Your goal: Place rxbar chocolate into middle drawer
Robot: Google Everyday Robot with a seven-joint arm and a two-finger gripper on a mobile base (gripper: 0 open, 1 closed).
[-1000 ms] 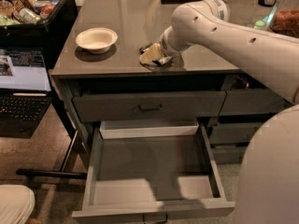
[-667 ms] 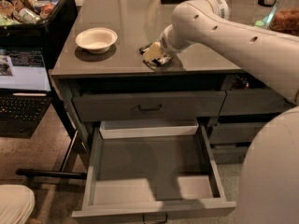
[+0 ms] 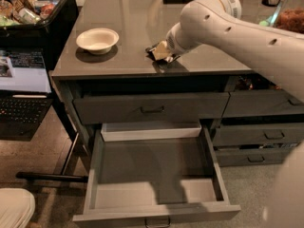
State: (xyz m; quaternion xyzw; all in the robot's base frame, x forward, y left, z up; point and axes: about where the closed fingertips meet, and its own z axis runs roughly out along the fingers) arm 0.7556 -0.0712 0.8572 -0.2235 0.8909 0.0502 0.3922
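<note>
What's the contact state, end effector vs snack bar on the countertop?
In contact. Camera view: the end effector sits low over the snack bar on the countertop, overlapping it, with its fingers closed on it.

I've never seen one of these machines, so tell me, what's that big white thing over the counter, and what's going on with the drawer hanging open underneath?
The big white shape is a robot's arm, reaching in from the right. Its gripper, the hand at the tip, is down on the grey counter at a small dark wrapped snack bar, and has hold of it. A white bowl sits to the left. Below, the wide middle drawer is pulled open, and the bar is not yet in it. The single camera looks down from in front of the drawers.
</note>
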